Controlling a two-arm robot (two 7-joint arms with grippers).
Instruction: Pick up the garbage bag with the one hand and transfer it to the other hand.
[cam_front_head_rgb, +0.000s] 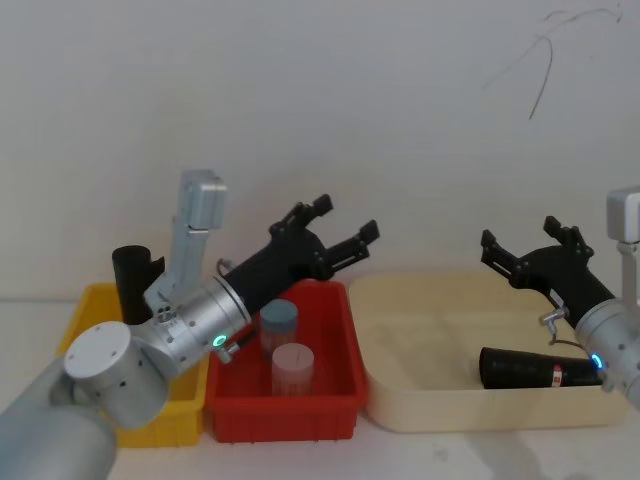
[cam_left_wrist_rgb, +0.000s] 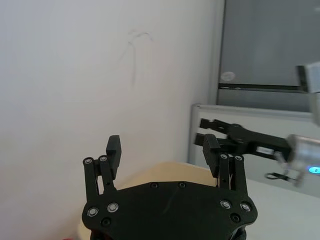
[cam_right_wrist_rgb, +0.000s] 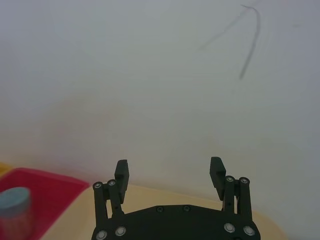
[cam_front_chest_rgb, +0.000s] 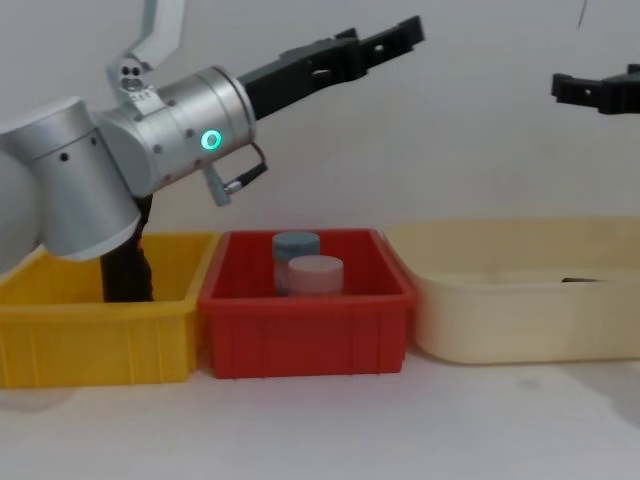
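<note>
Black cylindrical plastic garbage-bag roll (cam_front_head_rgb: 535, 371), red-and-white label: lying in cream plastic tray (cam_front_head_rgb: 420, 400). My black left gripper (cam_front_head_rgb: 345, 218): jaws spread, empty, above red plastic bin (cam_front_head_rgb: 290, 415). My black right gripper (cam_front_head_rgb: 520, 236): jaws spread, empty, above tray.

A yellow bin (cam_front_head_rgb: 75, 312), red bin (cam_front_head_rgb: 280, 415), cream tub (cam_front_head_rgb: 480, 410); black garbage bag (cam_front_head_rgb: 520, 368), red-white label (cam_front_head_rgb: 557, 375).

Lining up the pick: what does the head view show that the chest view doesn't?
Head view: the black labelled garbage bag roll lying in the cream tub, near the raised, open right gripper. Chest view: side-on, the open left gripper high above the red bin. Both: blue cylinder and pink cylinder in that bin, plain black roll upright in the yellow bin.
</note>
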